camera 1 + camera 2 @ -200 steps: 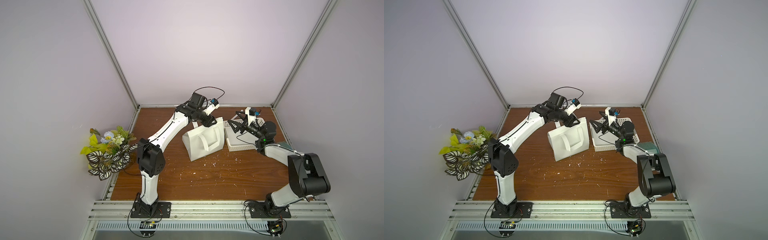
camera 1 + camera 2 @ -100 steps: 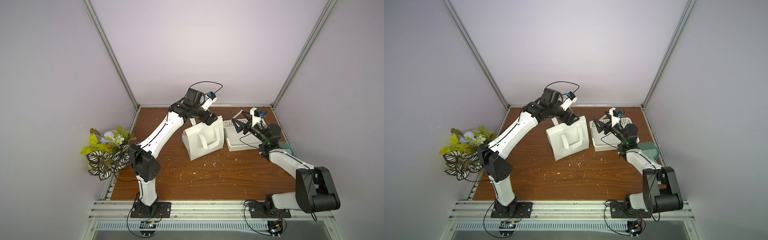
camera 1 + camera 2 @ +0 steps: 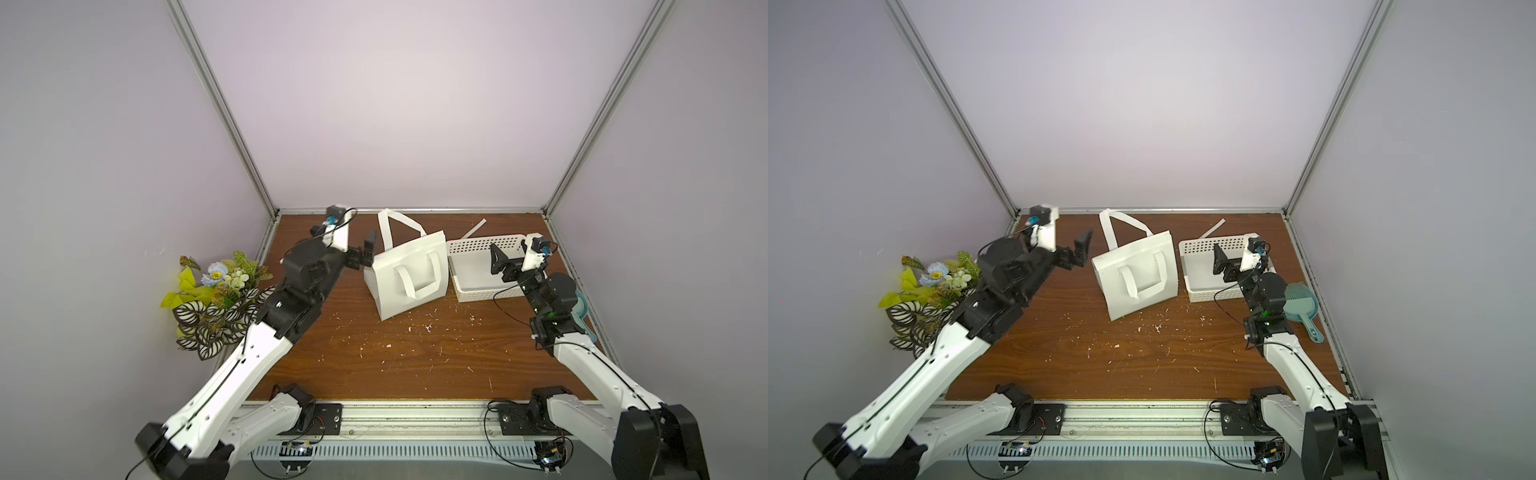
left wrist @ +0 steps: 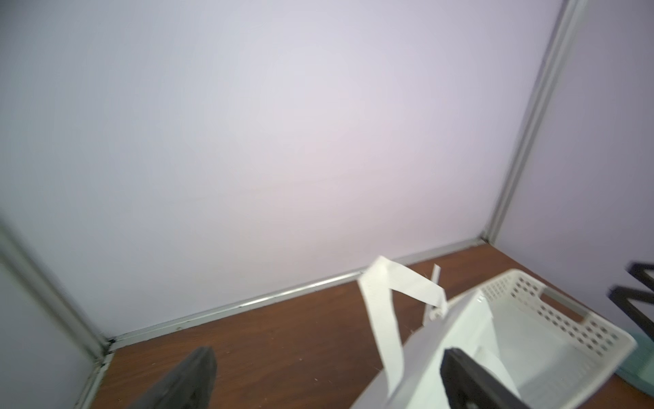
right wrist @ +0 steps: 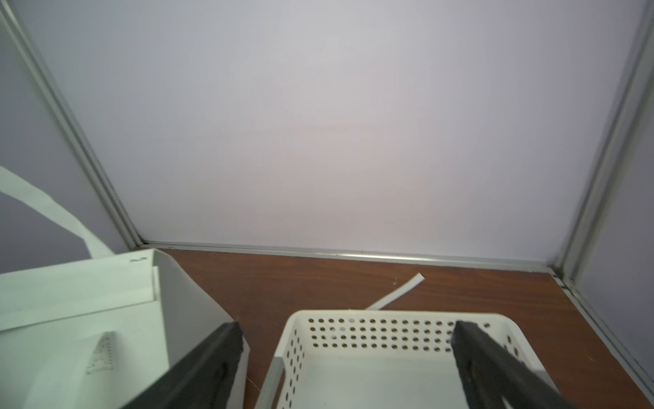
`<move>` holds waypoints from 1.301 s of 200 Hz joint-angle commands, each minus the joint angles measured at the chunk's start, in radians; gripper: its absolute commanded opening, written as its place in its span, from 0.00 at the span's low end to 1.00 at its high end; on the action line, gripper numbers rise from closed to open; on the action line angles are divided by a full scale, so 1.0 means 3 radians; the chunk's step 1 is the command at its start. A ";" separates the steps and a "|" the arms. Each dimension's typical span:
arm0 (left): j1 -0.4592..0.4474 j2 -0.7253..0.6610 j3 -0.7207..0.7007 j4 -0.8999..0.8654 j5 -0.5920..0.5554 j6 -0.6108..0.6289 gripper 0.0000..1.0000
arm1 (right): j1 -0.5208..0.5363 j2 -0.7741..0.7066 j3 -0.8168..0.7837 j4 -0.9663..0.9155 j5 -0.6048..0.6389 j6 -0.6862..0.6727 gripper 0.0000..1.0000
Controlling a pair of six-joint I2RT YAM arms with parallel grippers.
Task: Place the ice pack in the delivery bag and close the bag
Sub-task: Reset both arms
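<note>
- Both top views: the left pincer [image 3: 365, 254] [image 3: 1077, 252] has come off the top edge of the delivery bag [image 3: 409, 286] [image 3: 1138, 282], where it sat a second ago. It now hangs at the bag's 9 o'clock, just beside it but apart, jaws spread wide and empty.
- Both top views: the right pincer [image 3: 498, 264] [image 3: 1219, 261] has drawn back and hovers over the white basket [image 3: 482, 243] [image 3: 1208, 246] at the bag's 3 o'clock. Its jaws are equally wide and hold nothing.
- Both top views: the ice pack is visible nowhere, and the basket floor is bare. The bag stands upright on the worktop [image 3: 415, 365] [image 3: 1142, 365] with its interior hidden. Judgement: the pack lies inside the bag, so placement looks complete and both arms are retreating.
- Both top views: the left arm reaches long from its base, with the pincer aimed toward the back wall. The right arm is folded, with the pincer aimed toward the back wall.
- Left wrist view: the spread left pincer [image 4: 327, 357] frames the bag wall [image 4: 417, 371], one strap loop [image 4: 384, 318] and the basket [image 4: 566, 318]. Nothing sits between the jaws.
- Right wrist view: the right pincer [image 5: 346, 333] stands open above the basket [image 5: 354, 318], with the bag [image 5: 88, 301] alongside. No pack is visible.
</note>
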 commanded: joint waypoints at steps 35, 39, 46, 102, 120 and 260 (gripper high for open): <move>0.0441 -0.0108 -0.1043 0.0491 -0.1002 -0.0431 0.99 | 0.0015 -0.0143 -0.0344 -0.0148 0.1095 -0.0195 1.00; 0.0495 -0.0085 -0.1116 0.0544 -0.1020 -0.0466 1.00 | 0.0015 -0.0111 -0.0353 -0.0135 0.1133 -0.0215 1.00; 0.0587 -0.0029 -0.1249 0.0670 -0.1028 -0.0495 1.00 | 0.0016 -0.0046 -0.0369 -0.0113 0.1174 -0.0292 1.00; 0.1069 0.0911 -0.2070 0.2513 -0.1045 -0.0164 1.00 | -0.0001 0.0729 -0.0774 0.1206 0.1301 -0.0534 0.99; 0.1098 0.1278 -0.2269 0.3275 -0.0903 0.0031 0.99 | -0.0001 0.1129 -0.0781 0.1617 0.1048 -0.0592 1.00; 0.1474 0.1920 -0.2671 0.4243 0.0088 0.0140 1.00 | -0.0164 0.1844 -0.0820 0.2150 0.0709 -0.0505 0.99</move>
